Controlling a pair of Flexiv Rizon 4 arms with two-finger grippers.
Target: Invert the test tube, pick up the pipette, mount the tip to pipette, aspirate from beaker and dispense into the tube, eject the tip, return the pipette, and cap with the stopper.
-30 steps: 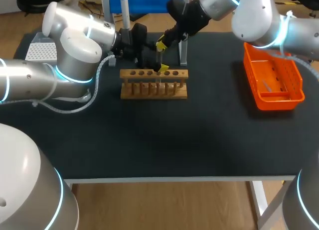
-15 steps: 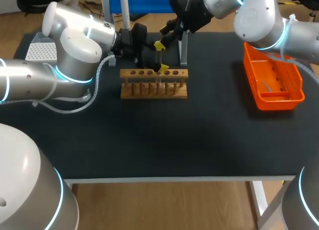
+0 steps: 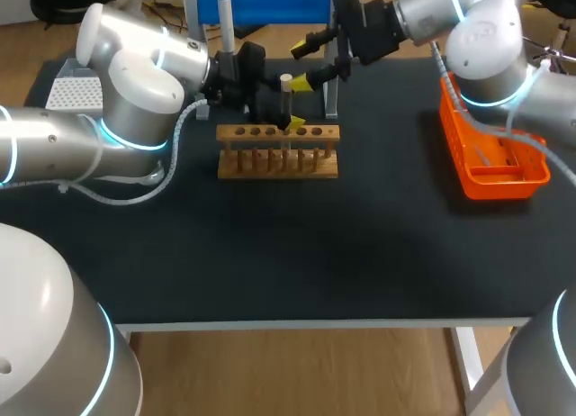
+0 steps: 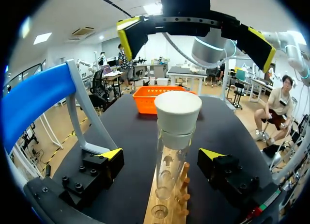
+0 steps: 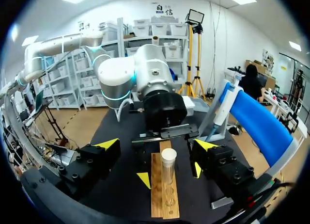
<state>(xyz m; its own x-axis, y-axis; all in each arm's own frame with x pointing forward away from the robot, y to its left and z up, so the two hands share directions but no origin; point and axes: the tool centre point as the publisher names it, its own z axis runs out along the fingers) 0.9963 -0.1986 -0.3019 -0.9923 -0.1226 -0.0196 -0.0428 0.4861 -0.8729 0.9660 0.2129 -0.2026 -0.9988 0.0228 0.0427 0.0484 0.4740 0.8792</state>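
A glass test tube (image 3: 287, 104) stands upright in the wooden rack (image 3: 279, 153), with a white stopper (image 3: 286, 79) on its mouth. My left gripper (image 3: 290, 119) is open, one finger on each side of the tube (image 4: 168, 161) and neither touching it. In the left wrist view the stopper (image 4: 178, 116) sits above the left gripper (image 4: 162, 156). My right gripper (image 3: 310, 62) is wide open, up and to the right of the stopper, holding nothing. In the right wrist view the capped tube (image 5: 168, 167) and rack (image 5: 163, 192) lie ahead of the right gripper (image 5: 157, 145).
An orange basket (image 3: 493, 155) sits at the table's right side. A blue pipette stand (image 3: 270, 2) with a pipette (image 3: 227, 24) is behind the rack. A white tip box (image 3: 72, 92) is at the far left, partly behind my left arm.
My right gripper opened, let go of the stopper and drew back up and to the right. The stopper stays on the tube. The left arm has not moved.
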